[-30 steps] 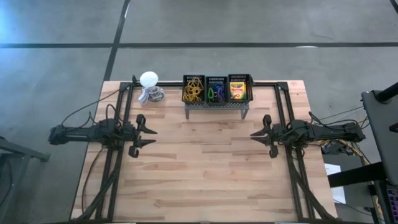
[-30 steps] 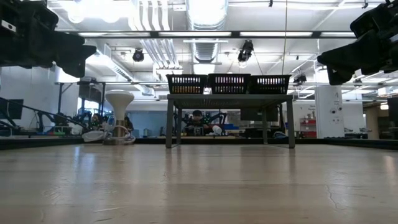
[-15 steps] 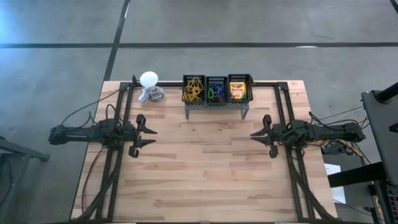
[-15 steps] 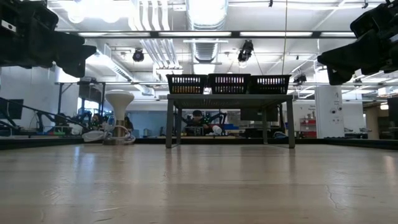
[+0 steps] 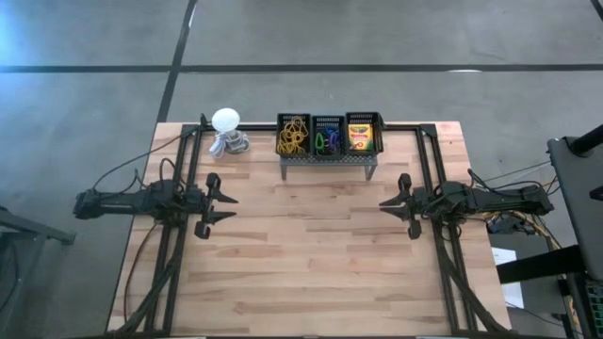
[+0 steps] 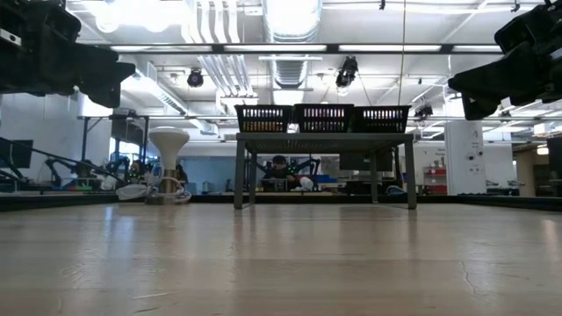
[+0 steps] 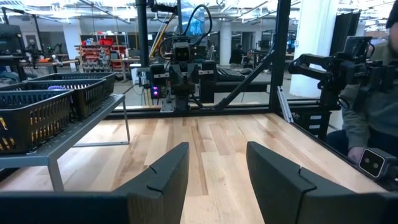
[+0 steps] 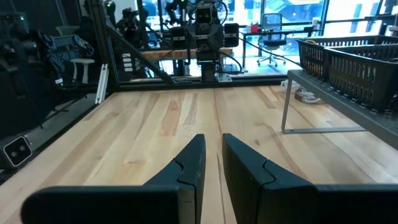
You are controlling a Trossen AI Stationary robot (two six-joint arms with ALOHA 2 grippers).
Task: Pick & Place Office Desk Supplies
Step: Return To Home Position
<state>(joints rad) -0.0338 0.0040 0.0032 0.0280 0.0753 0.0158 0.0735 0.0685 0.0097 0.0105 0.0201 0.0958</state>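
Three black baskets sit side by side on the grey stand (image 5: 328, 162) at the table's far edge. The left basket holds yellow rubber bands (image 5: 293, 138), the middle one purple and green clips (image 5: 327, 142), and the right one a yellow-and-green crayon box (image 5: 360, 138). My left gripper (image 5: 232, 206) hovers open over the table's left side, fingers pointing right (image 7: 217, 149). My right gripper (image 5: 383, 204) hovers over the right side pointing left, its fingers a narrow gap apart (image 8: 213, 140). Neither touches anything. The low view shows both arms only as dark bodies in the top corners.
A white ball-shaped object (image 5: 226, 120) on a coiled base stands at the far left of the table. Bare wood (image 5: 306, 245) spans the space between the grippers and the near edge. Black frame rails (image 5: 179, 264) run along both sides. A seated person (image 7: 373, 106) is beyond the near edge.
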